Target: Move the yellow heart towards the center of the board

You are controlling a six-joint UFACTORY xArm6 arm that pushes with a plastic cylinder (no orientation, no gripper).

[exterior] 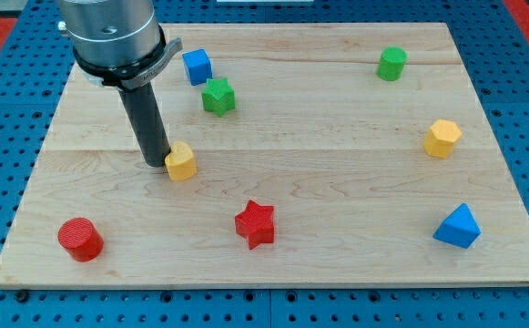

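The yellow heart lies on the wooden board, left of the board's middle. My tip stands right against the heart's left side, touching it or nearly so. The dark rod rises from there to the arm's grey body at the view's top left.
A blue cube and a green star sit above the heart. A red star lies below and to its right. A red cylinder is at the bottom left. A green cylinder, a yellow hexagon and a blue triangle are on the right.
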